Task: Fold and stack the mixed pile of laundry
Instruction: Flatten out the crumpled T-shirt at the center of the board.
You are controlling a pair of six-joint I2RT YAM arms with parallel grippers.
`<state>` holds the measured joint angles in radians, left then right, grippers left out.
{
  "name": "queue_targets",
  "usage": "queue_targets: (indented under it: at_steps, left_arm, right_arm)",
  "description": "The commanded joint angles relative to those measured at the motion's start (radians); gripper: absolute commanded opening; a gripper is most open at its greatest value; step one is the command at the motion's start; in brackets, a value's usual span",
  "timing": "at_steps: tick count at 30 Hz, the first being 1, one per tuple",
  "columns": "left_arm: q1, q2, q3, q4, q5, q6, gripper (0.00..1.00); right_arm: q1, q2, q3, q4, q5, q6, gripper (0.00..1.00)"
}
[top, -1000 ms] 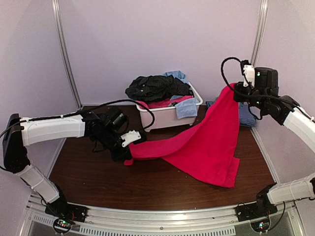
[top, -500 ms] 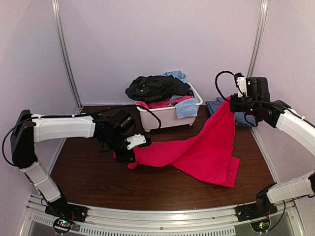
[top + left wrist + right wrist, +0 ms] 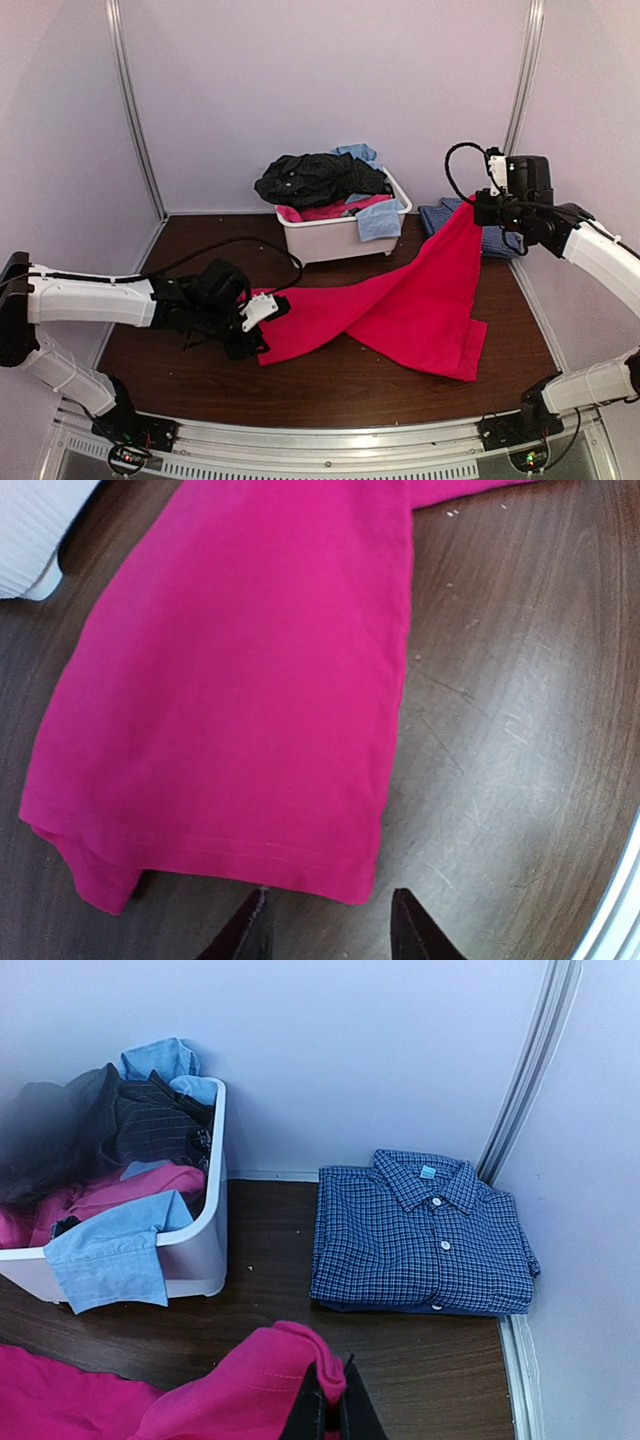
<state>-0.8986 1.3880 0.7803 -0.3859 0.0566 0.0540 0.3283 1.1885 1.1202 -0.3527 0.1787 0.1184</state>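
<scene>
A bright pink-red garment stretches across the brown table, its left end lying flat and its right corner lifted. My left gripper is open just short of the garment's hem, with nothing between its fingers; from above it sits at the cloth's left end. My right gripper is shut on a fold of the pink-red garment and holds it above the table at the right. The rest of the mixed laundry pile, black, pink and light blue, fills the white tub.
A folded blue checked shirt lies in the back right corner by the wall. The white tub stands at the back centre. A black cable trails from the left arm over the table. Metal frame posts stand at the rear corners.
My left gripper has opened, let go of the pink-red garment's end and moved down and slightly toward the near side. My right gripper, still shut on the cloth, has dropped a little.
</scene>
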Motion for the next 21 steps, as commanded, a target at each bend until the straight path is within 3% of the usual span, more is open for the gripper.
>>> queue_targets:
  at_steps: [1,6,8,13,21]
  left_arm:
    - [-0.056,-0.014,-0.046,0.161,-0.042,-0.002,0.39]
    - [-0.057,0.047,-0.015,0.149,0.039,0.035,0.39]
    - [-0.058,0.120,0.042,0.065,0.066,0.047,0.35]
    - [-0.103,0.295,0.193,-0.227,-0.042,0.090,0.28]
    - [-0.104,0.258,0.180,-0.215,-0.061,0.127,0.30]
  right_arm:
    - [-0.018,-0.015,0.018,0.027,-0.012,0.003,0.00]
    - [-0.027,-0.015,0.029,0.026,-0.013,0.003,0.00]
    - [-0.032,-0.016,0.032,0.025,-0.016,0.002,0.00]
    - [-0.040,-0.013,0.032,0.025,-0.028,0.004,0.00]
    - [-0.046,-0.011,0.028,0.025,-0.031,0.002,0.00]
